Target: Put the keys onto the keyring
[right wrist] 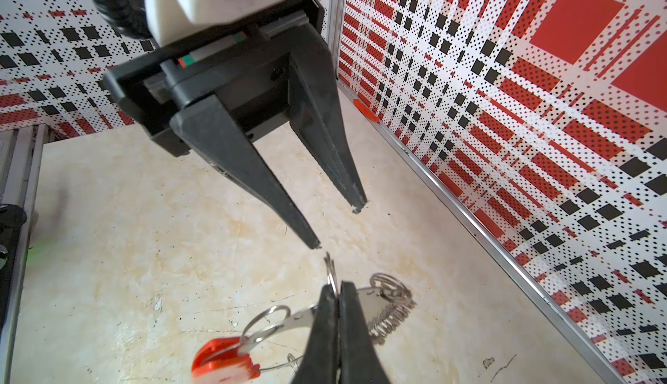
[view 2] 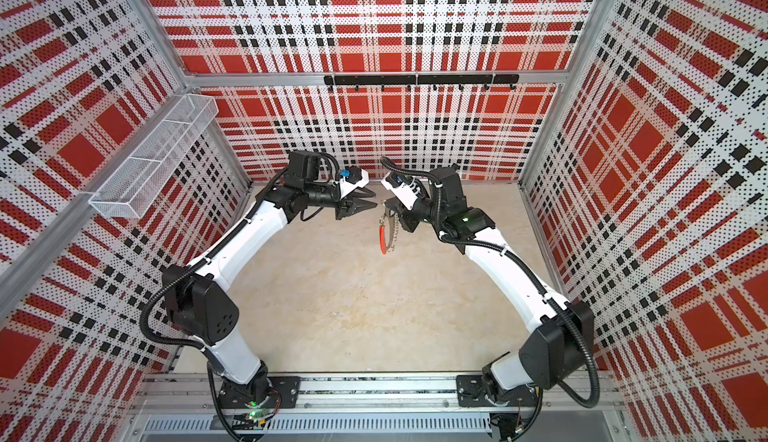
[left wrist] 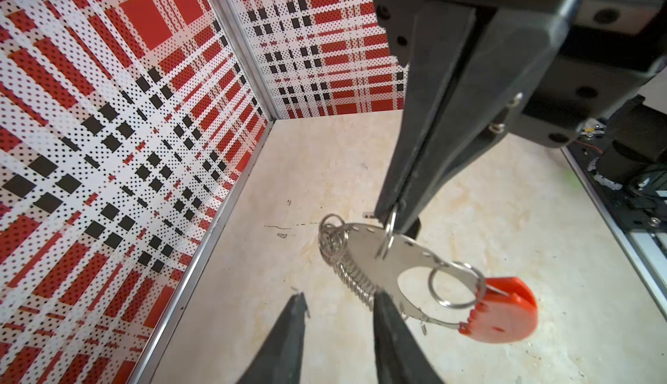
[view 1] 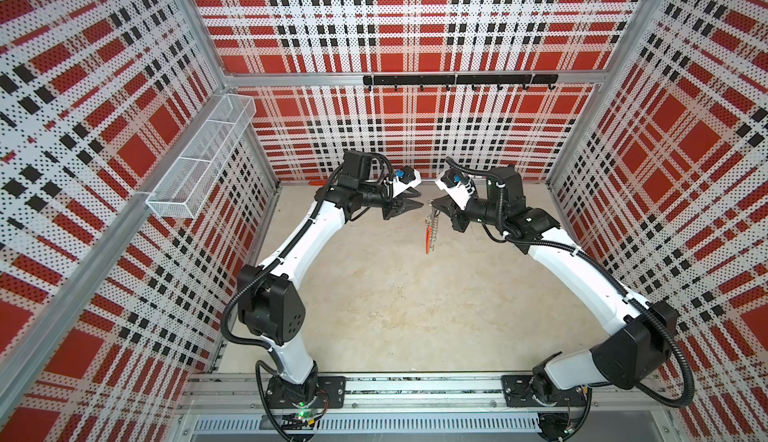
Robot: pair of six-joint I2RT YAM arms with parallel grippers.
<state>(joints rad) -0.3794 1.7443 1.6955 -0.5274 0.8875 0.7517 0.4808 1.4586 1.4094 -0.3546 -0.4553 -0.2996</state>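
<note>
The keyring (view 1: pixel 430 232) (view 2: pixel 384 236) hangs in the air over the middle of the floor. It is a thin metal hoop with a red-orange plastic segment (left wrist: pixel 501 313) (right wrist: pixel 220 360) and several small split rings (left wrist: pixel 352 277). My right gripper (view 1: pixel 434 205) (view 2: pixel 386 207) (left wrist: pixel 391 216) (right wrist: pixel 337 286) is shut on one split ring at the hoop's top. My left gripper (view 1: pixel 420 197) (view 2: pixel 374 198) (left wrist: pixel 341 293) (right wrist: pixel 337 227) faces it from a short gap away, open and with nothing between its fingers. The keys are out of view.
A lone red-orange strip (view 1: pixel 316 182) (right wrist: pixel 364 109) lies at the foot of the back wall. A white wire basket (view 1: pixel 199 157) is mounted on the left wall, and a black hook rail (view 1: pixel 457 80) on the back wall. The beige floor (view 1: pixel 395 294) lies below both arms.
</note>
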